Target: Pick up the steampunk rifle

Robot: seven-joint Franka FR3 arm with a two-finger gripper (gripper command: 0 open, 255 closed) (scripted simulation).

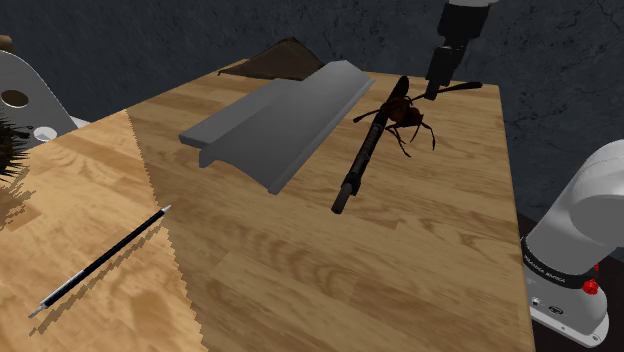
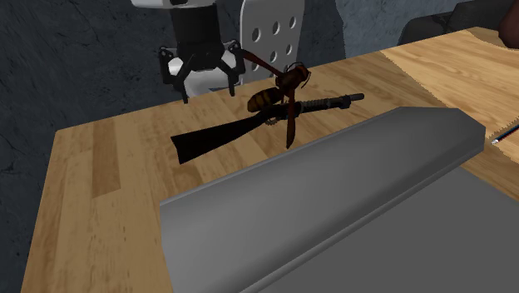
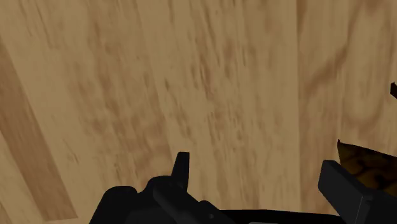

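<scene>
The rifle [image 1: 362,160] is long and black and lies flat on the wooden table [image 1: 300,270], its muzzle toward the shoulder view's lower left. A brown wasp-like shape [image 1: 405,115] with thin dark legs sits across its middle. In the second exterior view the rifle [image 2: 224,133] lies with its stock toward that view's left. My gripper [image 2: 208,90] hangs open just above the table, behind the stock end and touching nothing. In the shoulder view the gripper [image 1: 433,92] is to the right of the rifle's rear end. The wrist view shows the fingers [image 3: 181,170] apart over bare wood, with a brown part [image 3: 366,162] beside one finger.
A long grey stepped slab [image 1: 280,120] lies beside the rifle, large in the second exterior view's foreground [image 2: 333,208]. A thin black rod with pale tips [image 1: 100,262] lies on the shoulder view's left. A white panel with holes [image 2: 270,33] stands behind the gripper.
</scene>
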